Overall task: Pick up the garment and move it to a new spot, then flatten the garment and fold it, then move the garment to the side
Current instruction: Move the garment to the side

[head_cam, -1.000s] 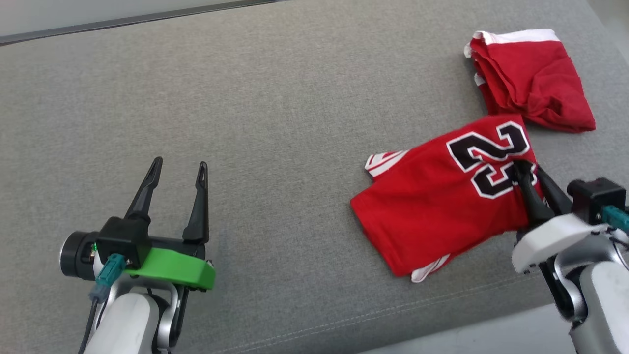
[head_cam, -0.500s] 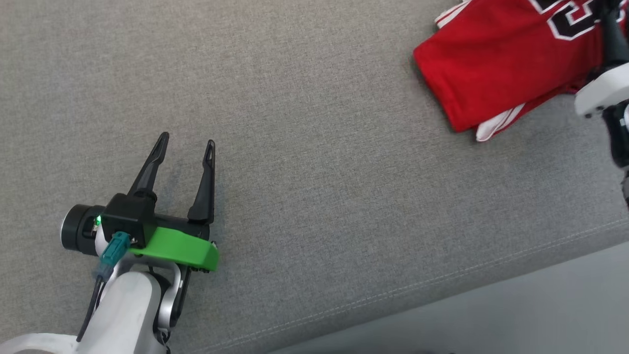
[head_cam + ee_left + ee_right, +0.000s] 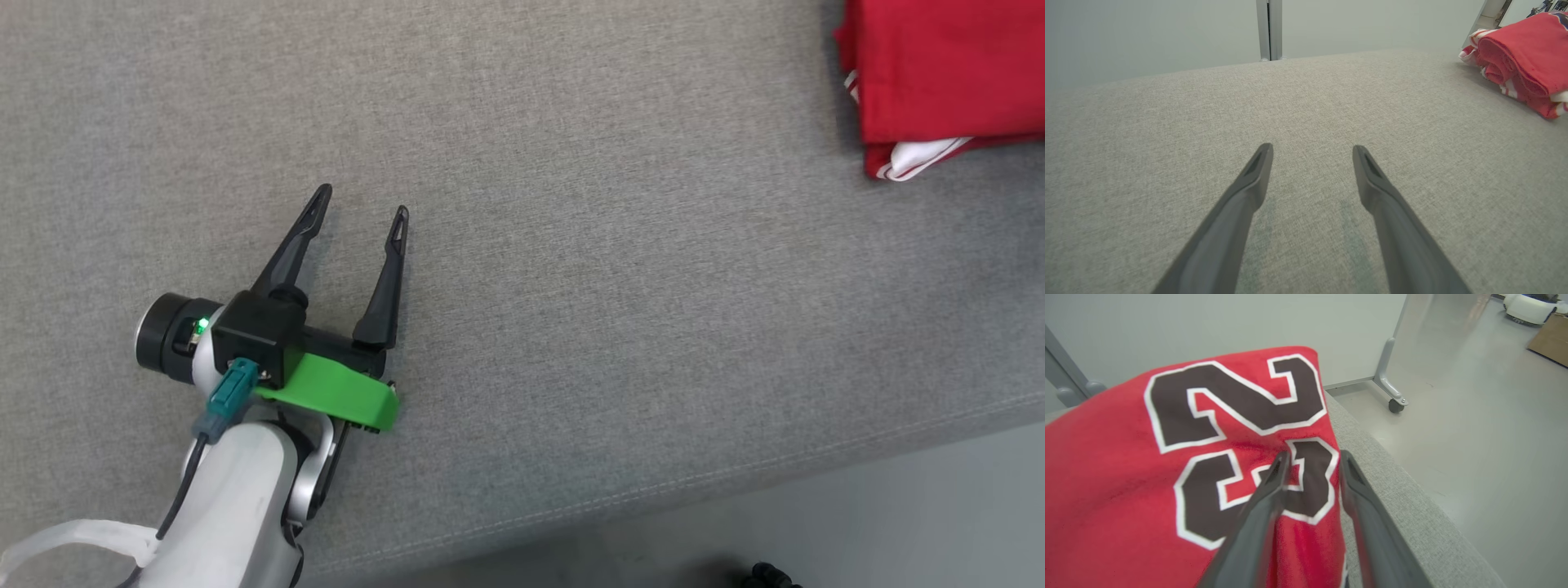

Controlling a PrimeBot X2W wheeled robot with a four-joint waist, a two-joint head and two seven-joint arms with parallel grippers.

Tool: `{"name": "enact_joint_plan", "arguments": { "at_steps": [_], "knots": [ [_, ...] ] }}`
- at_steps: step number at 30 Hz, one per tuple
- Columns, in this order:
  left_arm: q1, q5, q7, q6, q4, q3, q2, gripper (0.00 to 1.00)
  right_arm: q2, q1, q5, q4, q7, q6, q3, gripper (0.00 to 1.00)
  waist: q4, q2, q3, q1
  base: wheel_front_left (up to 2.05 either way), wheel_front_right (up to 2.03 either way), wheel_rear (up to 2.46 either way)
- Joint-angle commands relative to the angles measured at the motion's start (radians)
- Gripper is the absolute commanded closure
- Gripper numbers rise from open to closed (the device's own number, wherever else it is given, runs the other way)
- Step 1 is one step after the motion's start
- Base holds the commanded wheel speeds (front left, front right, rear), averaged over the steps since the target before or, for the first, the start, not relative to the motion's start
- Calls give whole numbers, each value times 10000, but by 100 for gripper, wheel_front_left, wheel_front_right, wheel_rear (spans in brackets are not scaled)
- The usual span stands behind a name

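The garment [image 3: 1126, 490] is a folded red jersey with a black, white-edged number 23, lying at the right end of the grey cushion [image 3: 571, 245]. In the head view its corner with white trim [image 3: 939, 73] shows at the top right. My right gripper [image 3: 1314, 456] is at the jersey's right edge with its jaws apart, one finger [image 3: 1265, 506] resting on the number and the other over the cushion's edge. My left gripper [image 3: 363, 202] stands open over bare cushion, far left of the jersey, nothing between its fingers [image 3: 1249, 183]. The left wrist view shows the jersey [image 3: 1531, 61] far right.
The cushion's stitched front edge [image 3: 735, 474] runs along the bottom, with grey floor [image 3: 898, 523] below it. Right of the cushion is open floor with a partition's wheeled foot [image 3: 1390, 388] and a cardboard box [image 3: 1549, 347] further off.
The head camera has swung, shifting the jersey to the top right corner and the right arm out of the picture. The right gripper's jaws have parted on the jersey. The left gripper stays open.
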Motion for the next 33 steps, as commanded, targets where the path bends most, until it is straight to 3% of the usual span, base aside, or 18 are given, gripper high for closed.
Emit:
{"name": "enact_joint_plan", "arguments": {
  "at_steps": [1, 7, 11, 18, 25, 33],
  "knots": [
    [-199, 61, -38, -49, -4, -42, -33, 0, -29, -179, -69, 240, -134, -14, -89, 0, 229, -1, 203, -1, 0, 0, 0],
    [-323, 42, -54, -46, 66, -104, -6, 0, 28, -348, -250, 1017, -567, -16, -240, 0, 255, -1, 174, -1, 0, 0, 0],
    [-262, -81, -145, 19, 176, -37, -9, 0, 16, -70, -275, 662, -689, -16, -133, 0, 296, -1, -123, -1, 0, 0, 0],
    [216, -363, -465, 317, 333, 331, 10, 0, 287, 1301, -710, -2422, -686, -16, -297, 0, 386, -1, -1043, -1, 0, 0, 0],
    [771, -642, -707, 637, 282, 862, 172, 0, 1316, 3253, -1212, -5458, -690, -14, -30, 0, 656, -1, -2023, -1, 0, 0, 0],
    [1444, -830, -853, 986, 86, 1294, 252, 0, 2341, 5186, -1724, -7400, -691, -16, 583, 0, 1099, -1, -2910, -1, 0, 0, 0]
  ]
}}
